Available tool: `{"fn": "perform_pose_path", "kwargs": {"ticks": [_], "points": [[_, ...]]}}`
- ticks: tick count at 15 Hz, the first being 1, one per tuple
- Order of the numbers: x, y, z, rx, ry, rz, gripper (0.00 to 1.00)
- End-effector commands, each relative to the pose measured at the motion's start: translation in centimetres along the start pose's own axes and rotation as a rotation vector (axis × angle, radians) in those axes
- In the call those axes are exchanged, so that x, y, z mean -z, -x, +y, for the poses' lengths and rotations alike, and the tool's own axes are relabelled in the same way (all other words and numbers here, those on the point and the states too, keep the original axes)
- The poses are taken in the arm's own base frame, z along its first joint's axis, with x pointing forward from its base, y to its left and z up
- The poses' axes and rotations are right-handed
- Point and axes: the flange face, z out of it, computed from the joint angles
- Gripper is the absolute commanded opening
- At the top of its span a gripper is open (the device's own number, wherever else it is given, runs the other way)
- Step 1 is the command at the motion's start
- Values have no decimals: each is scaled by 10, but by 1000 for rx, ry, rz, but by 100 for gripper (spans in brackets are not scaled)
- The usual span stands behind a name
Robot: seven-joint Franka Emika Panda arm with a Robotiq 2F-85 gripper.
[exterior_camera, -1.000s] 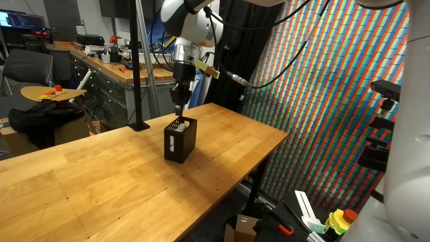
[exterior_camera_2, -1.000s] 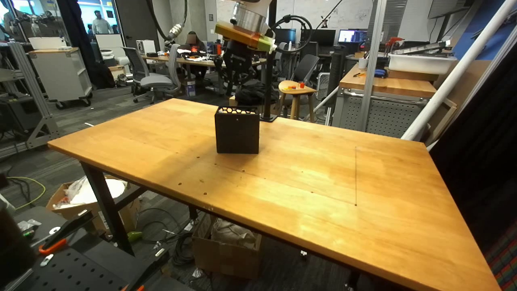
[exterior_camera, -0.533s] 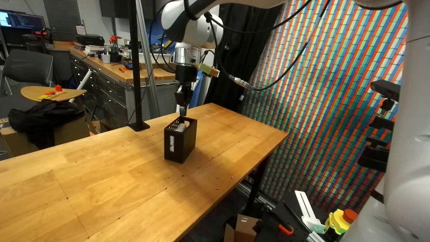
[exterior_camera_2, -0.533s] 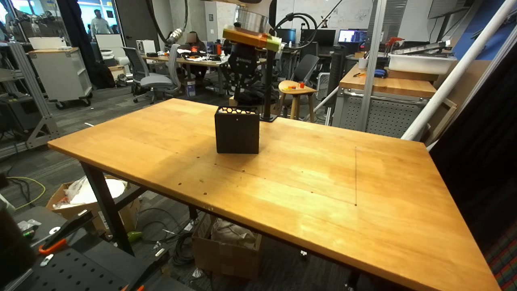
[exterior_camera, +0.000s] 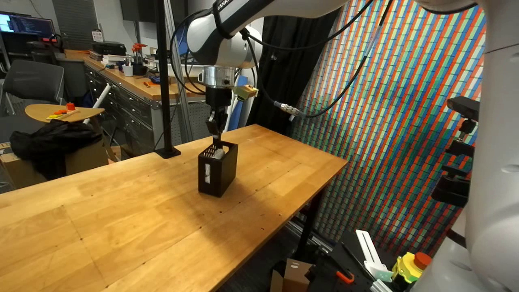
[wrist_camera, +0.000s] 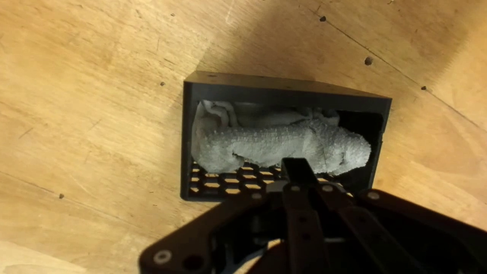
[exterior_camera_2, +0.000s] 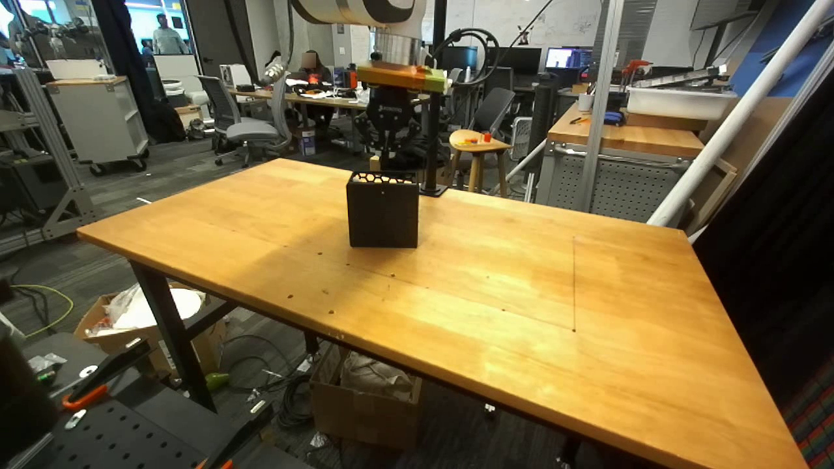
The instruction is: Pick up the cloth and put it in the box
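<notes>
A black box (exterior_camera: 225,176) with an open top and honeycomb holes in one side stands upright on the wooden table; it also shows in an exterior view (exterior_camera_2: 382,215) and in the wrist view (wrist_camera: 285,93). A grey-white crumpled cloth (wrist_camera: 274,146) lies inside the box, and a bit of it shows at the box's top in an exterior view (exterior_camera: 219,154). My gripper points down at the box's honeycomb side in the wrist view (wrist_camera: 298,169), fingers together with nothing seen between them. Its tips (exterior_camera: 217,139) are at about rim height in an exterior view; touching cannot be told.
The wooden table (exterior_camera: 134,211) bears the box. A black pole (exterior_camera: 165,101) with a flat base stands at the table's edge near the box, and also shows in an exterior view (exterior_camera_2: 433,143). A black curtain (exterior_camera: 279,73) hangs beyond the table.
My gripper has come down slightly toward the box's rim and straightened from a tilt to nearly vertical. The box and cloth have not moved.
</notes>
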Motion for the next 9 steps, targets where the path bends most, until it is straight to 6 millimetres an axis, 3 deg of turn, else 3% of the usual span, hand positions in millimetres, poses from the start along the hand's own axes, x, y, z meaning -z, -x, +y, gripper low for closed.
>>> {"fn": "perform_pose_path", "kwargs": {"ticks": [1,9], "points": [[-13,1,3,-9,39,0,0],[-68,10,28,-60,23,16,0]]}}
